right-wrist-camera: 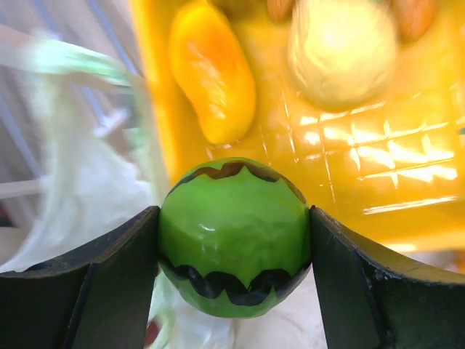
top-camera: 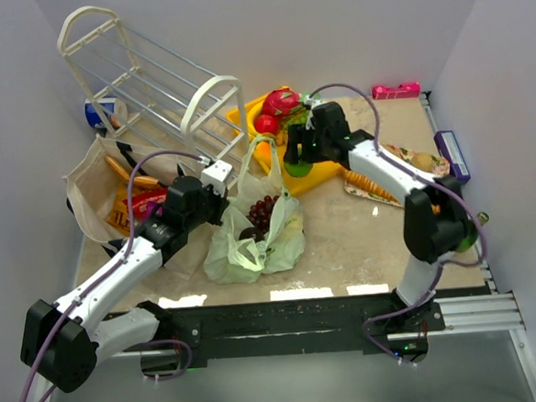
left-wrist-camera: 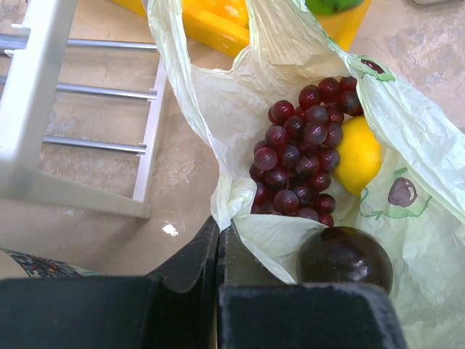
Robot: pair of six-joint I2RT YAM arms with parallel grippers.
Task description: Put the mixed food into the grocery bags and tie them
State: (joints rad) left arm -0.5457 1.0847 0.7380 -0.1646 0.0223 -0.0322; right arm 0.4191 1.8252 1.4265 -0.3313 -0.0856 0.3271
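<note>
Clamped between the fingers of the right gripper (right-wrist-camera: 232,251), a green toy fruit (right-wrist-camera: 232,233) with dark zigzag bands is seen closest in the right wrist view. The jaws are pressed on its two sides, so it is held and not merely touched. It is carried over the near edge of the yellow tray (right-wrist-camera: 349,167), in which an orange piece (right-wrist-camera: 214,80) and a pale round piece (right-wrist-camera: 341,43) are left. The pale-green film of the plastic bag (right-wrist-camera: 73,196) is blurred just to its left. From this it is judged that the fruit is being taken across from tray to bag.

The left gripper (left-wrist-camera: 220,243) is shut, with the bunched rim of the bag pinched at its fingertips, as far as can be told. The hold seems meant to have the mouth kept open for the other arm. Inside the bag, purple grapes (left-wrist-camera: 301,149), a yellow fruit (left-wrist-camera: 360,154) and a dark round fruit (left-wrist-camera: 345,258) are already lodged, and one loop handle is stood up towards the tray. The beige tote (top-camera: 88,186) is laid open at the left, well apart from the right arm, with orange and red packets (top-camera: 130,206) in it. Neither bag is tied.

A worn beige table (top-camera: 363,240) is used, scuffed and mottled. A white wire rack (top-camera: 140,76) is stood upright behind the tote, and the space is closed in by plain pale walls (top-camera: 347,21).
</note>
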